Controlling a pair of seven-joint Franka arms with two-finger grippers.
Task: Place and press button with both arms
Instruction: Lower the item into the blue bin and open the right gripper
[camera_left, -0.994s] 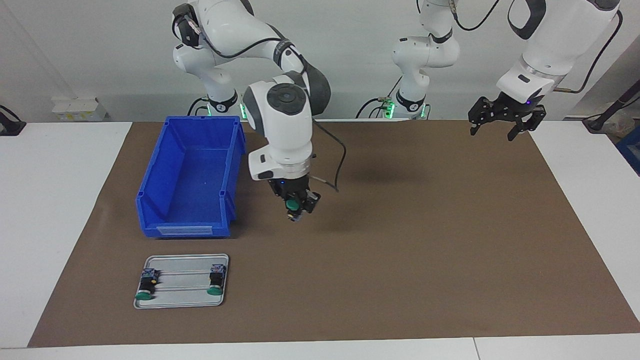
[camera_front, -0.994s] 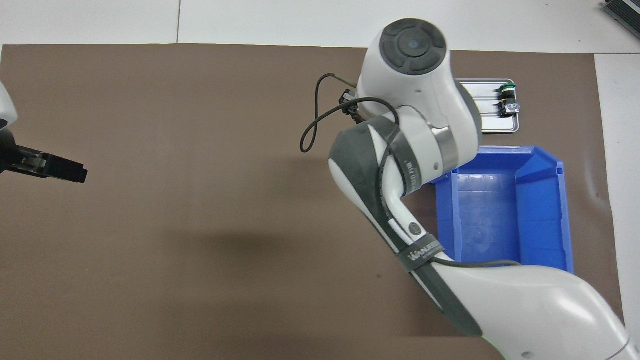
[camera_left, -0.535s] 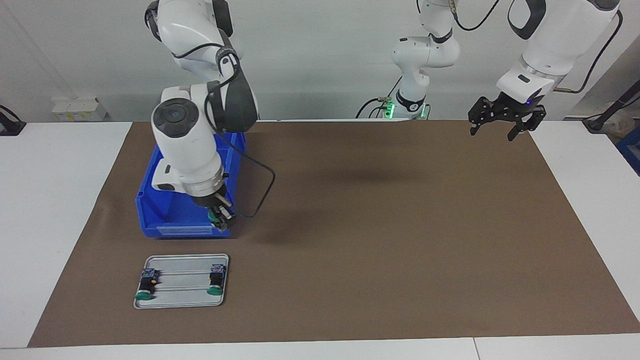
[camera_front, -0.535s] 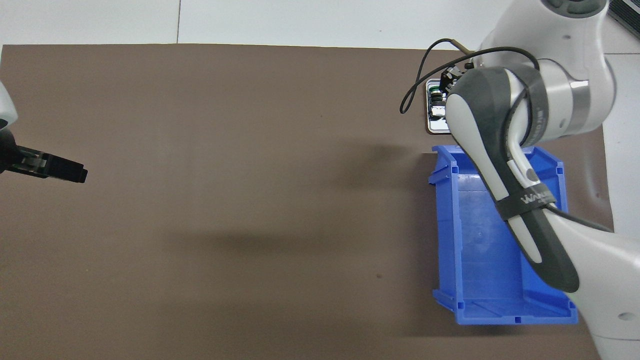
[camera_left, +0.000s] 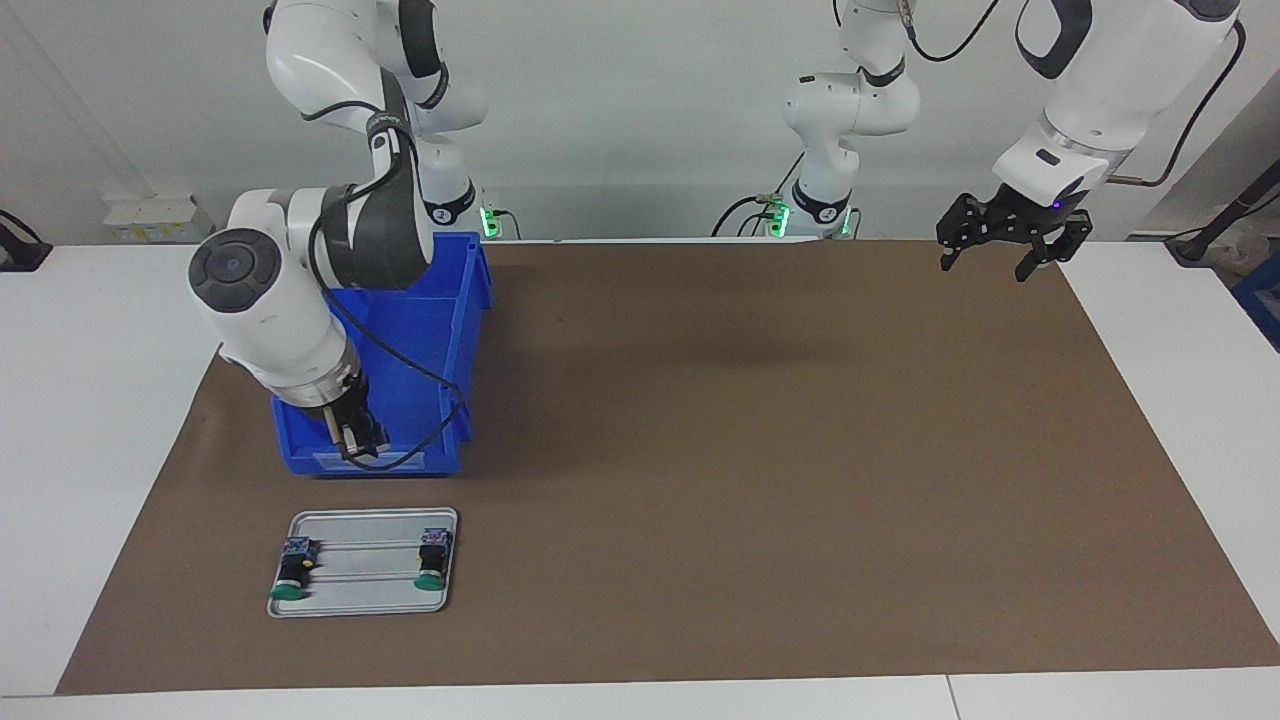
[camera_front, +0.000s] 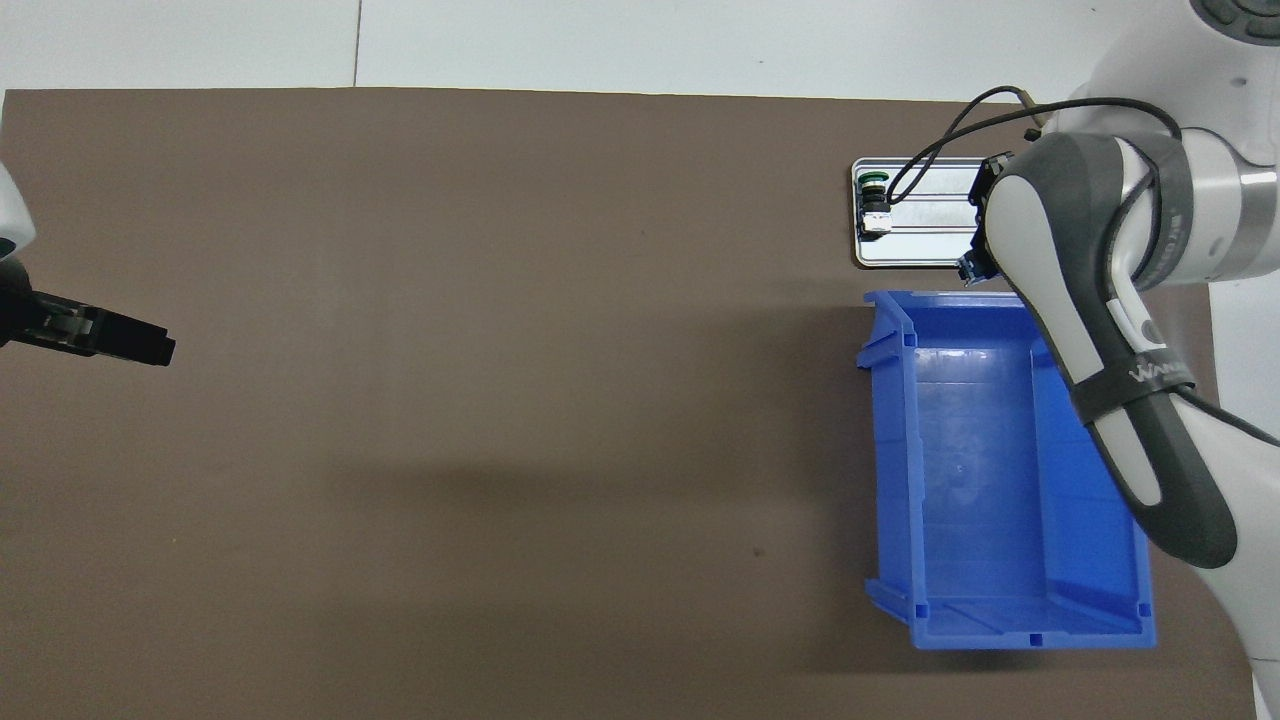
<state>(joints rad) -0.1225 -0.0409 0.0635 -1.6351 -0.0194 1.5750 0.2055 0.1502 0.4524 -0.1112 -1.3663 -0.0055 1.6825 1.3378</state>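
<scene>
My right gripper (camera_left: 358, 447) hangs over the blue bin's (camera_left: 400, 330) low wall, the one that faces the tray (camera_left: 365, 525). It is shut on a button, mostly hidden by the fingers. Only its blue-grey end (camera_front: 967, 267) pokes out beside the arm in the overhead view. Two more green-capped buttons (camera_left: 291, 573) (camera_left: 432, 563) lie on the metal tray. From overhead one of them (camera_front: 875, 199) shows and the right arm covers the other. My left gripper (camera_left: 1004, 246) waits open in the air over the middle of the mat's edge at the left arm's end, nothing between its fingers.
The blue bin (camera_front: 1000, 460) stands on the brown mat at the right arm's end, with nothing in it. The tray (camera_front: 925, 245) lies just farther from the robots than the bin. White table borders the mat (camera_left: 800, 450) on all sides but the robots'.
The right arm has swung from the mat's middle toward its own end, carrying the button across the tray's end to the bin's wall by the tray. The left arm has not moved.
</scene>
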